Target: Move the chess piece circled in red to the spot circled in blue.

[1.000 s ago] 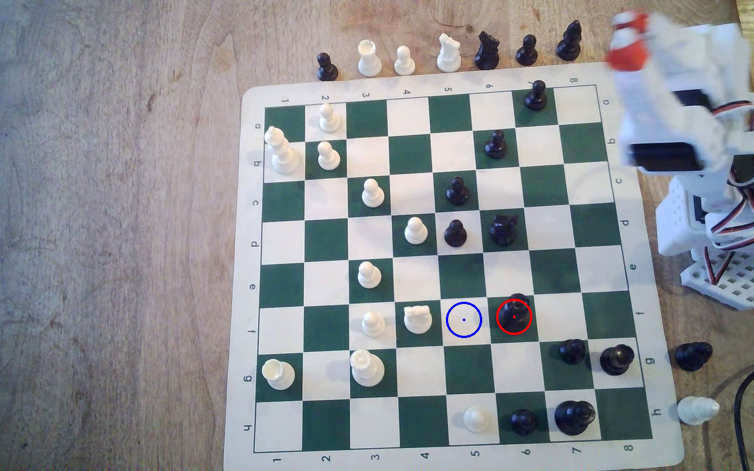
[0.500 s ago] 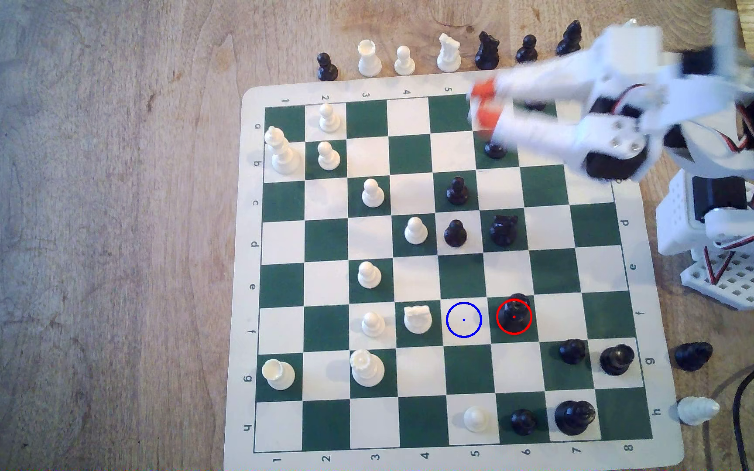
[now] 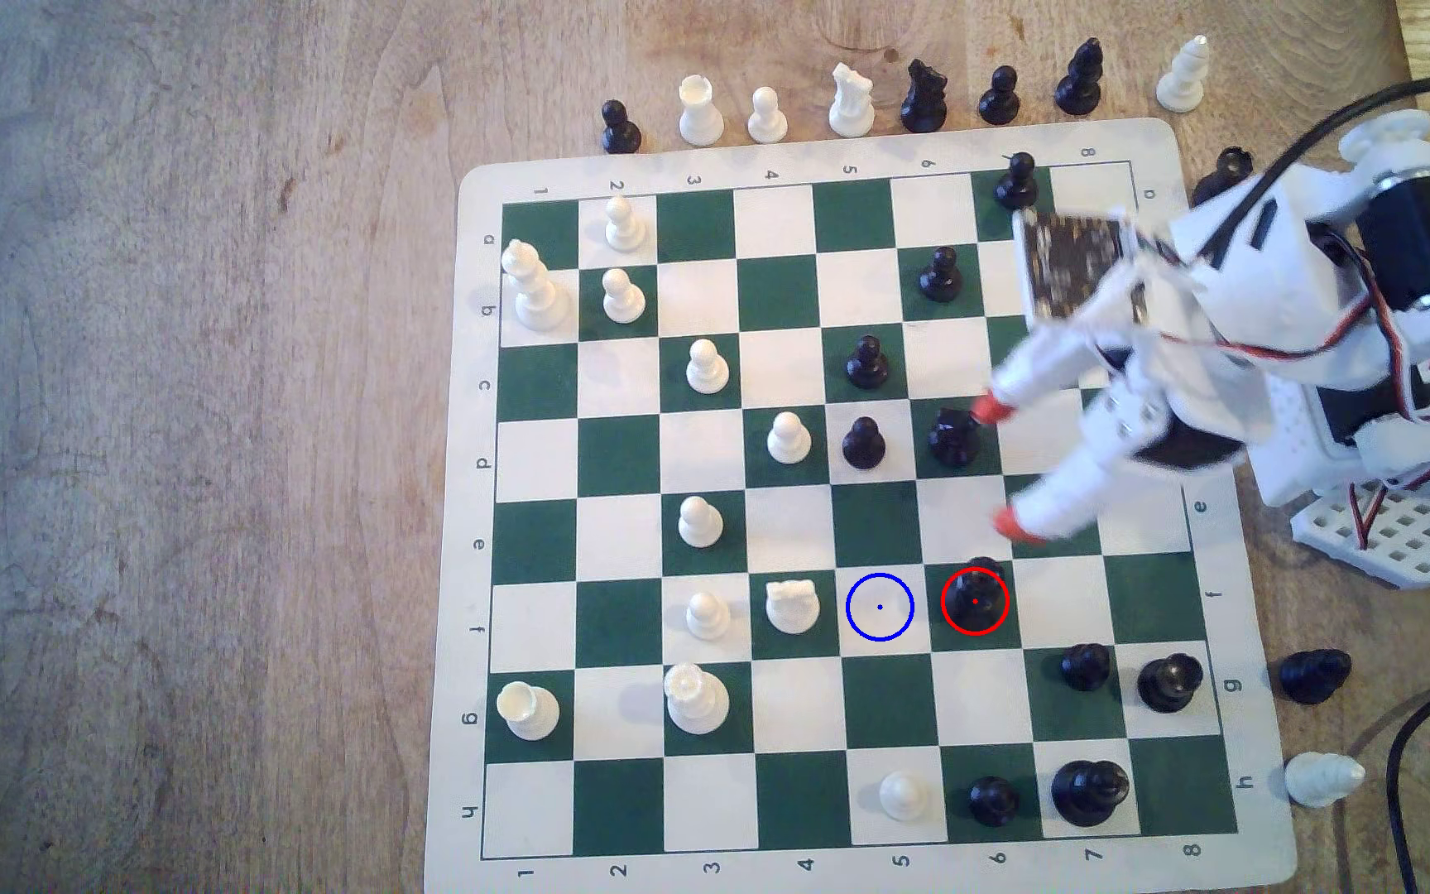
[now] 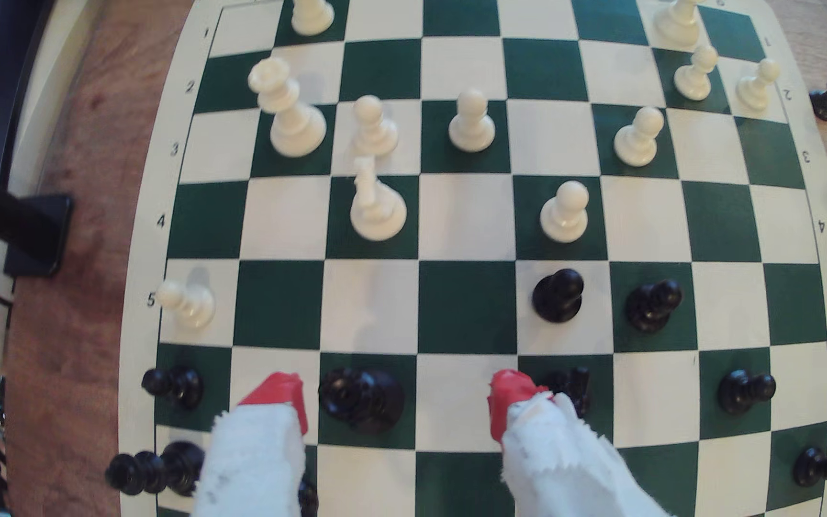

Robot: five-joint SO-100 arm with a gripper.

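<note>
Jaws (image 3: 1000, 467) stand wide apart and hold nothing, their red-tipped white fingers (image 3: 989, 409) blurred in the exterior view. They hang over the board (image 3: 471, 516) above rows d and e near column 6, one tip just beside the black knight (image 3: 952, 437). The chess piece (image 3: 975, 597) stands upright on the green square at f6, inside the red ring, apart from the jaws and below them in the exterior view. In the wrist view the same piece (image 4: 361, 399) sits between the two red tips, nearer one of them, with neither touching it. The spot (image 3: 880, 607), a cream square ringed in blue, lies just to the exterior view's left of the piece, with a white knight (image 3: 792, 604) on its other side. Spare pieces line the wooden worktop (image 3: 178, 430) beyond the board.
</note>
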